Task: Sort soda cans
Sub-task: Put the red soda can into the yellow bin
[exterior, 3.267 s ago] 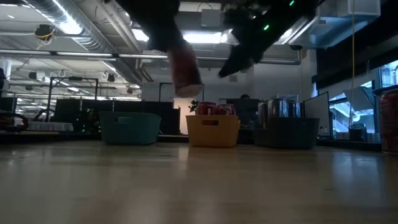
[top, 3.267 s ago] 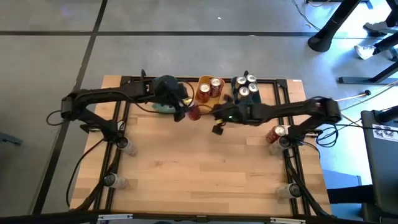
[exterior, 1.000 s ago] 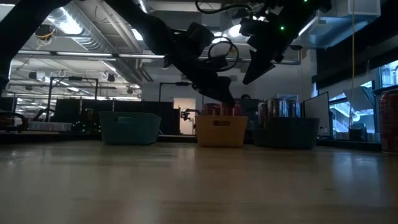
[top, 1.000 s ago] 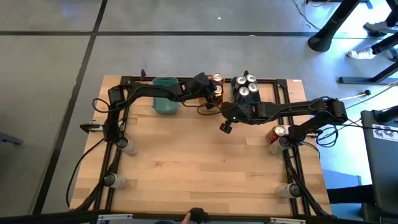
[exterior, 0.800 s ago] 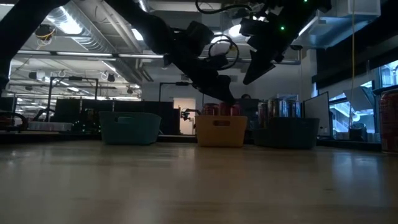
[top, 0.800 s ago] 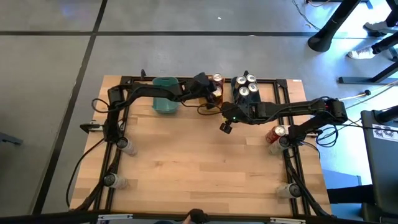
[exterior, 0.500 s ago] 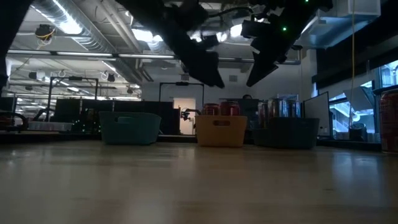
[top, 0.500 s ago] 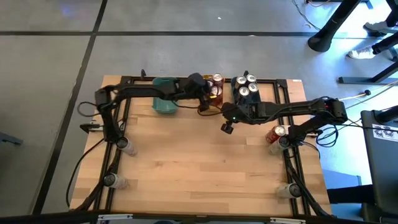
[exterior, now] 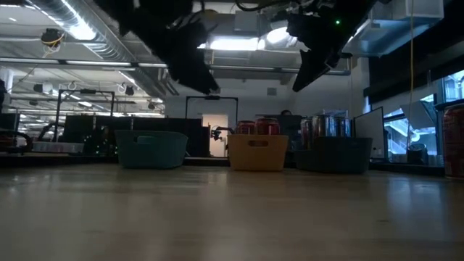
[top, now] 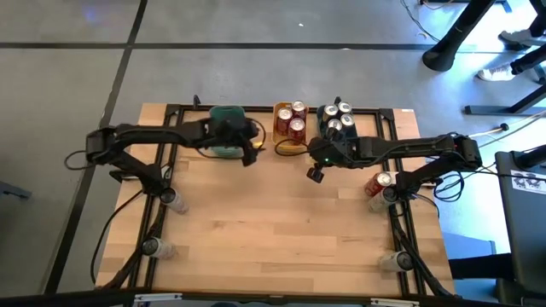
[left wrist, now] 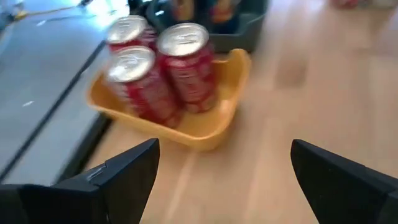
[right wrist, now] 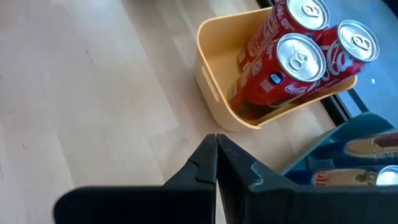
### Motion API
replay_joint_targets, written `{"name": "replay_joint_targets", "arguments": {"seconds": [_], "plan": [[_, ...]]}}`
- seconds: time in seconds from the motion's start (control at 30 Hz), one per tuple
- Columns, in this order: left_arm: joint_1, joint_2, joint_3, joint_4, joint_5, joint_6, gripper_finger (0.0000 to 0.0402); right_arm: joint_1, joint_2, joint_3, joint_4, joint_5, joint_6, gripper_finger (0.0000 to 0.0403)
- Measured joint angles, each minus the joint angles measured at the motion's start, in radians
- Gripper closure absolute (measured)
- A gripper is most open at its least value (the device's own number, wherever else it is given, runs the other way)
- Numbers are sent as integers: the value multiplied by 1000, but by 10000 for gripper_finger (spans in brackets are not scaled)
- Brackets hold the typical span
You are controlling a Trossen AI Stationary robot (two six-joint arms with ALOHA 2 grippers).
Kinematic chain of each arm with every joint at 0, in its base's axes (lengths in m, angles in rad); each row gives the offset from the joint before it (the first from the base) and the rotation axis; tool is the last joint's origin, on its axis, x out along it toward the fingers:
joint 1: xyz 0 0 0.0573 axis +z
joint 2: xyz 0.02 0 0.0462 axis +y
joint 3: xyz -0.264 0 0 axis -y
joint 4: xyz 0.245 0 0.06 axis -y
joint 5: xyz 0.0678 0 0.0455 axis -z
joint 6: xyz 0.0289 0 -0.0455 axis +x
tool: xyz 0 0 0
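The left pincer (left wrist: 221, 177) is spread wide and empty above the tabletop (top: 273, 222), facing three red soda cans (left wrist: 163, 68) in the yellow bin (left wrist: 217, 127). The right pincer (right wrist: 217, 163) is pressed together, holding nothing.

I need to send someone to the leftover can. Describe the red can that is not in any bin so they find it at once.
Start at the three bins along the table's far edge: teal bin, yellow bin, dark bin. Go to the right edge, beside the right arm's base. The loose red can stands there upright next to a silver-white can, outside any bin.
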Motion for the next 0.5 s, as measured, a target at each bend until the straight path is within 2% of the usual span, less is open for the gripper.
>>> {"name": "replay_joint_targets", "arguments": {"seconds": [0.1, 0.2, 0.4, 0.5], "plan": [[-14, -10, -115, 166, 72, -26, 53, -1, 0, 0, 3, 6, 10, 397], [-32, 0, -198, 274, 88, -42, 53, -1, 0, 0, -1, 0, 27, 397], [-54, 9, -279, 339, 87, -32, 53, -1, 0, 0, -2, -196, 108, 393], [-54, 9, -296, 368, 87, -34, 53, 0, -4, 39, -151, -252, 170, 361]]}}
